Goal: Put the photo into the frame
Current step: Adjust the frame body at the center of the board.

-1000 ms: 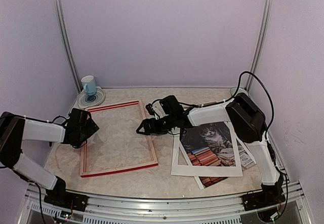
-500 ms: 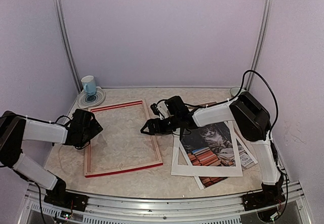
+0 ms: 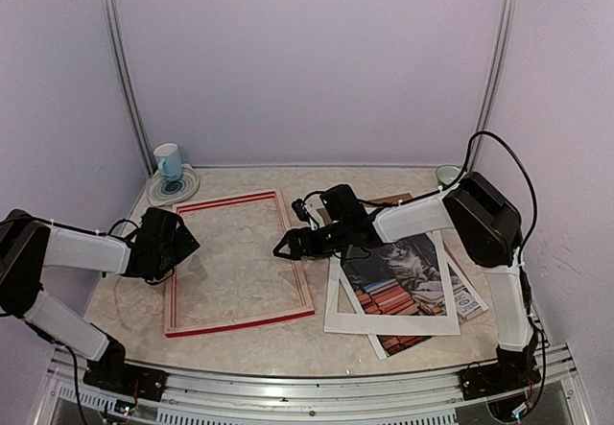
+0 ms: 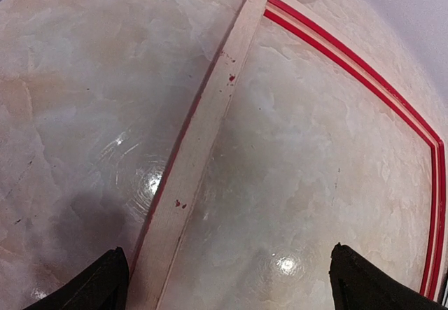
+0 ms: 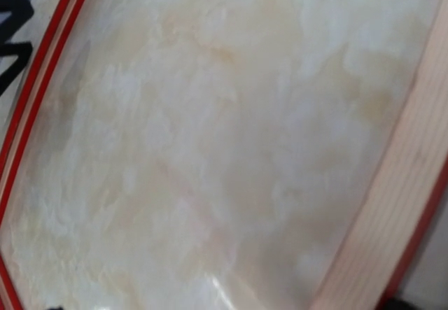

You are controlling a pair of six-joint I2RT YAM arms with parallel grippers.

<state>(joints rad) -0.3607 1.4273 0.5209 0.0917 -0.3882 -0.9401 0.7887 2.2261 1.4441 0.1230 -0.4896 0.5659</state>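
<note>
Two empty grippers flank the frame (image 3: pixel 240 321): left gripper (image 3: pixel 190 245) and right gripper (image 3: pixel 281 249), jaws wide apart at its side rails. The photo (image 3: pixel 398 276) lies just right. Best to nudge evenly, keeping it flat and square.

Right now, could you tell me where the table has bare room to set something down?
Bare tabletop lies inside the frame, and along the back wall between the saucer and the right arm. The right side is crowded with the photo and white mat.
</note>
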